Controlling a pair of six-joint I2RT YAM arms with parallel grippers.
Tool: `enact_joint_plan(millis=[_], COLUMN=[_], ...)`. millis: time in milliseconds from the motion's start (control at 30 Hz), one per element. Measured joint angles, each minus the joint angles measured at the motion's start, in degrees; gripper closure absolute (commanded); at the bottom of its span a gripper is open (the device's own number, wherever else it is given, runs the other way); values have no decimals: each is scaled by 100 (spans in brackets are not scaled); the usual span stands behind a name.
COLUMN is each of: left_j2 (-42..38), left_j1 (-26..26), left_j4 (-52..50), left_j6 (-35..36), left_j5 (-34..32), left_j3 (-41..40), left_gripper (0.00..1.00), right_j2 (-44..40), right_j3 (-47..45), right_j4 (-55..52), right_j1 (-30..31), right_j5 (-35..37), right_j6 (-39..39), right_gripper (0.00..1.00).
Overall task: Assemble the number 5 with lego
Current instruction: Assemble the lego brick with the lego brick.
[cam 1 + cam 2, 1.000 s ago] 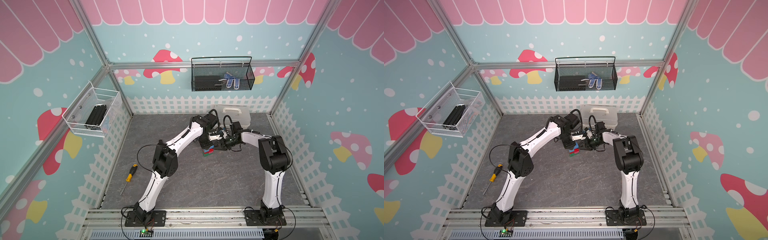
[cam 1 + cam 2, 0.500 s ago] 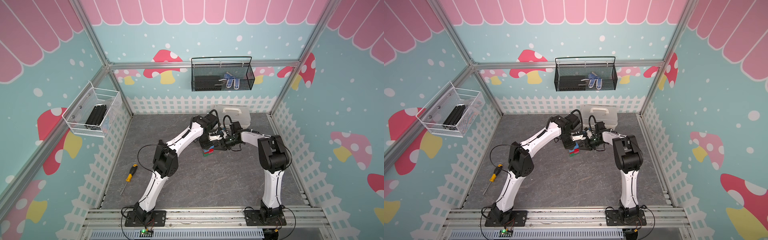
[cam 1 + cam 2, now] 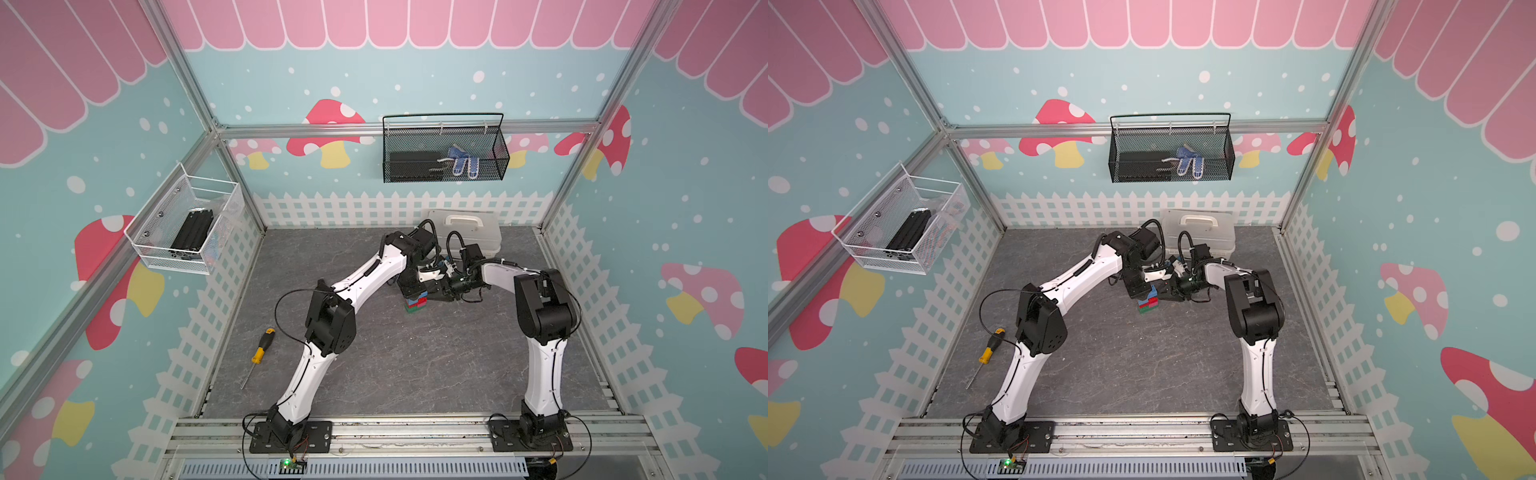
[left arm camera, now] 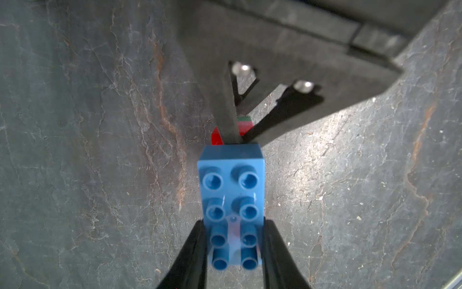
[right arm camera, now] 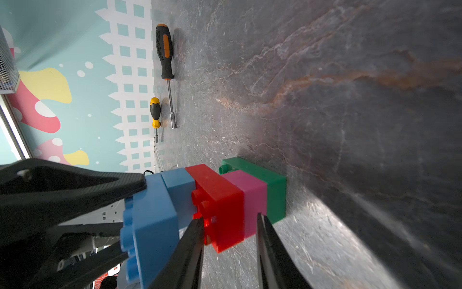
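I'm watching the number 5 (image 3: 417, 302) standing on the surface (image 5: 350, 125), green brick (image 5: 275, 190) at the bottom. My left gripper (image 4: 233, 225) is clamping the long blue brick (image 4: 231, 192) on top, narrow, from above. My right gripper (image 5: 228, 217) is sitting side-on, pinching the red brick (image 5: 220, 195) and pink brick (image 5: 252, 195) together.

Lego bricks (image 3: 417, 302), five: long blue brick (image 5: 150, 225), short blue brick (image 5: 178, 189), red brick (image 5: 221, 207), pink brick (image 5: 252, 200), green brick (image 5: 275, 192).
Screwdrivers, two: yellow-handled screwdriver (image 5: 155, 112), black-and-orange screwdriver (image 5: 164, 51).
Wall baskets, two: white wire basket (image 3: 174, 259), black mesh basket (image 3: 494, 162).
White plastic case (image 3: 486, 232), one.
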Motion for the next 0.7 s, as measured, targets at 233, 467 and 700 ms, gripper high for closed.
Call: enact_joint_plan(millis=[233, 467, 700], left_j2=[0, 2, 9], left_j1=[-7, -11, -17], left_j4=[-26, -44, -52], left_j6=[-39, -44, -83], left_j5=[-35, -52, -74], left_j3=[20, 39, 52], left_gripper=[100, 100, 100], right_j2=[-2, -37, -98], right_j3=[0, 0, -11], right_j4=[2, -26, -50], right_j1=[-4, -7, 13], right_j5=[50, 181, 317], right_j6=[9, 11, 15], right_gripper=[55, 53, 54])
